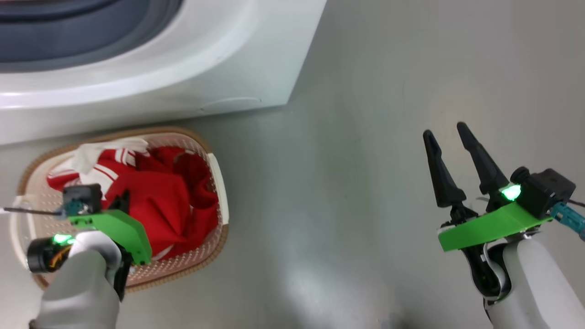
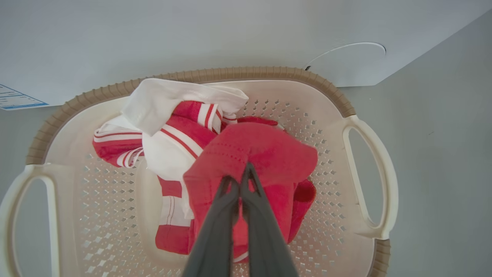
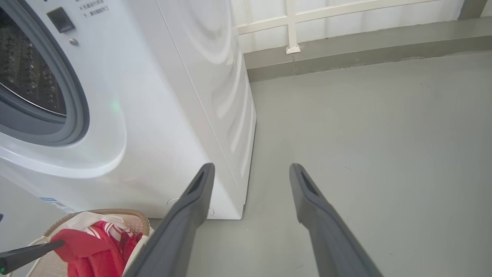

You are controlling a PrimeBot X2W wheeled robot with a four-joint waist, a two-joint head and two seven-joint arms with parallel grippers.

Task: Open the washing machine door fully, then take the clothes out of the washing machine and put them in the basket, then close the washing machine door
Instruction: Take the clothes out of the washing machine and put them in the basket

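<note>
Clothes [image 2: 265,150] sit in the basket [image 2: 230,73], on the floor [image 1: 365,183] against the washing machine [image 3: 165,115] front. Left end effector [image 2: 239,177] clenched on red fabric; right end effector [image 1: 444,129] released, over the floor. Risk: lifting without letting go drags the garment back over the rim.

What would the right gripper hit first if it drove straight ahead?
Probably the grey floor beside the washing machine; the right gripper aims close past its side panel, so grazing that is possible.
</note>
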